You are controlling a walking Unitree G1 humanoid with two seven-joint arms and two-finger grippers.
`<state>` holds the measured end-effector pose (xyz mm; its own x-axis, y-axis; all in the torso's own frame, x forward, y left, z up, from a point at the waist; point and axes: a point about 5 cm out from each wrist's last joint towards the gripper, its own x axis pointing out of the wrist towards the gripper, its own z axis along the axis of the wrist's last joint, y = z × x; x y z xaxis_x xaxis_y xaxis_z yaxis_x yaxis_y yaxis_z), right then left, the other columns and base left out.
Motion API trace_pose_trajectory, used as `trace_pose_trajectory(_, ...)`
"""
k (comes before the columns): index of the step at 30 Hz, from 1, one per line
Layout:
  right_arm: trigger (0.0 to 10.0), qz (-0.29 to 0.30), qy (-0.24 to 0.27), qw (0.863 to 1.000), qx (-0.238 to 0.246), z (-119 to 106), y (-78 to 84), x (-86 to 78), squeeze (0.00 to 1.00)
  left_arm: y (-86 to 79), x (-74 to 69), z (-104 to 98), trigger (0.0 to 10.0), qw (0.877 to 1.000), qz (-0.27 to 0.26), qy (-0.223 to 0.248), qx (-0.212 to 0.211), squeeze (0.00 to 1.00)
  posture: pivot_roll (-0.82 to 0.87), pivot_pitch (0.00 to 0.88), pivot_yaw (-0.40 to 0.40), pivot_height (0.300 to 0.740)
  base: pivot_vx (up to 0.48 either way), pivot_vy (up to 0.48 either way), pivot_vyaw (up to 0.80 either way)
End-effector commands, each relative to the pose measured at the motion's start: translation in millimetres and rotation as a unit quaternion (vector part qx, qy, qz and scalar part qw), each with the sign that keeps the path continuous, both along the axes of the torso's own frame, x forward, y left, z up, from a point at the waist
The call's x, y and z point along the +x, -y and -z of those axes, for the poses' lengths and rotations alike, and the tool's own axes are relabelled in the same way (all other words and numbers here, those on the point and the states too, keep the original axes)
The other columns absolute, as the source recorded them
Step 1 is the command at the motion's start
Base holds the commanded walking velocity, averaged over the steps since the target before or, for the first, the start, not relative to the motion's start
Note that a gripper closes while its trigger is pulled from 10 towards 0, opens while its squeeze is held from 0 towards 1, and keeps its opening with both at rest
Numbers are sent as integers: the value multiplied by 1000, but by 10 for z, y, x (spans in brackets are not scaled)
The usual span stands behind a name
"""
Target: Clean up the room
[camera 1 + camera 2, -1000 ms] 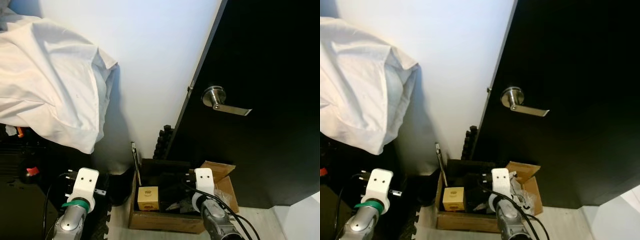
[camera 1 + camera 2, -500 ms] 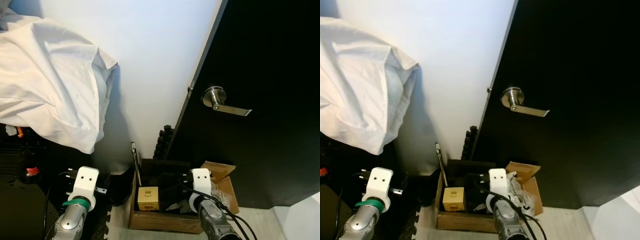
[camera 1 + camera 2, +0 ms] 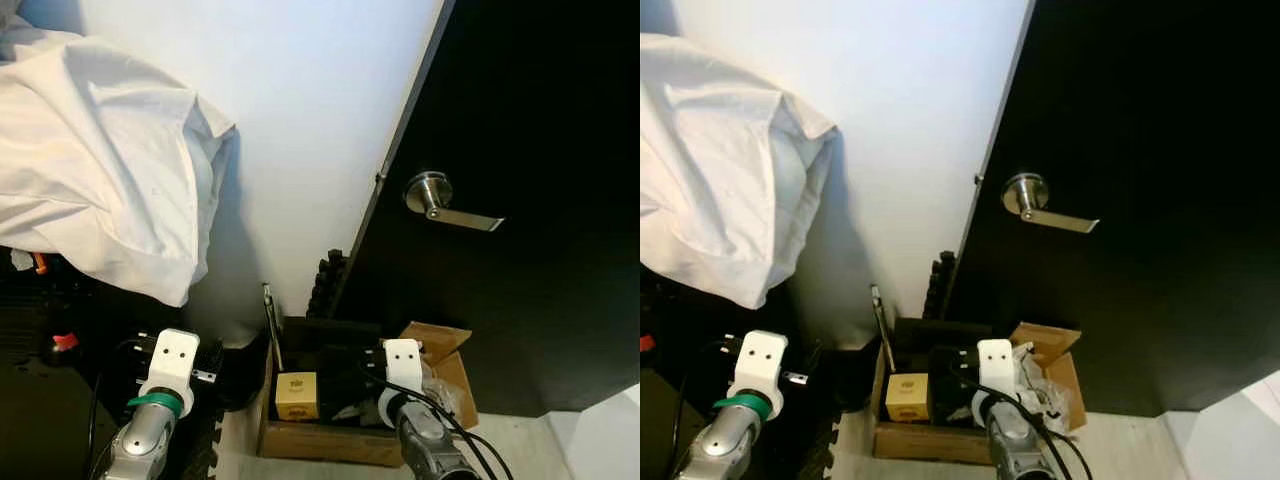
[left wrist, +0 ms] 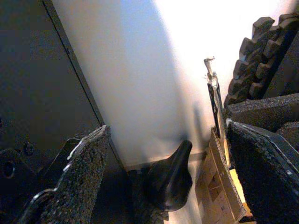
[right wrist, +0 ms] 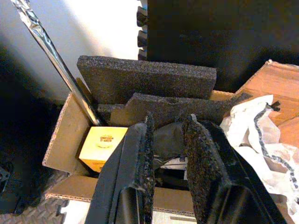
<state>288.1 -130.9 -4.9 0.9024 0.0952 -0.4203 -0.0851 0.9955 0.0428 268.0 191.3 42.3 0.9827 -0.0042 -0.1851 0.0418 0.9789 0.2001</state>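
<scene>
A: Our right gripper (image 5: pixel 167 140) hangs over the cardboard box (image 3: pixel 330 440), its two fingers partly open with a clear gap between them and nothing pinched.

B: And our left gripper (image 4: pixel 163 172) is spread wide, one finger (image 4: pixel 79 182) by the dark cabinet side, the other by the box's near wall. A black saddle-shaped thing (image 4: pixel 170 179), perhaps a seat, we can't tell for sure, sits on the floor in the gap.

A: Inside the box we see slabs of black foam (image 5: pixel 147 79) standing along the back edge, a small yellow carton (image 3: pixel 297 396) in the left corner, and crumpled white paper (image 5: pixel 254 135) spilling over the right flap. A thin metal rod (image 5: pixel 56 60) leans out of the left corner against the white wall (image 3: pixel 310 120).

B: The box is wedged between wall and black door (image 3: pixel 530 200); the door's lever handle (image 3: pixel 440 205) juts out above it. A white cloth (image 3: pixel 100 160) overhangs on our left, so open floor is only the pale strip in front of the box.
</scene>
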Motion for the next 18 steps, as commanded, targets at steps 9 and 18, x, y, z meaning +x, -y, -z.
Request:
trace_pose_trajectory(9,10000,1,-15,1000,-4,42,12,-29,0,-28,-42,64,10000,1000,-5,-9,-7,0,72,0,-62,740,-272,0,0)
trace_pose_trajectory(18,10000,1,-16,1000,-4,45,8,-30,0,-29,-42,54,10000,1000,-4,-8,-5,0,72,0,-57,740,-271,0,0)
